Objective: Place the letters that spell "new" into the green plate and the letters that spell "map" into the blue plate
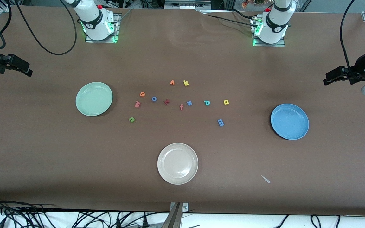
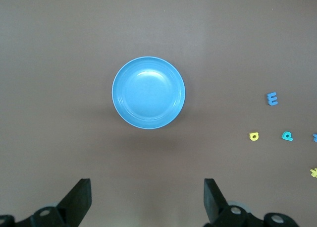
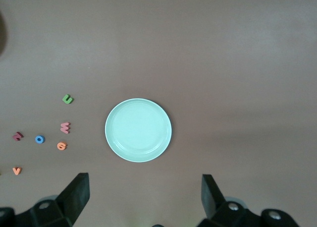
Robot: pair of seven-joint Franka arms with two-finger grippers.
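My right end effector (image 1: 27, 70) hangs open above the counter's (image 1: 43, 158) end by the green plate (image 1: 94, 98), which is empty. Beside that plate lie the green n (image 1: 132, 119), salmon w (image 1: 137, 104) and orange e (image 1: 142, 94); toward the blue plate (image 1: 289, 121) lie the teal p (image 1: 207, 102), blue m (image 1: 220, 122) and yellow a (image 1: 226, 102). These foam letters look light, soft and flat, so I'd pinch each across its outer edges. My left end effector (image 1: 328, 79) waits open above the blue plate's end.
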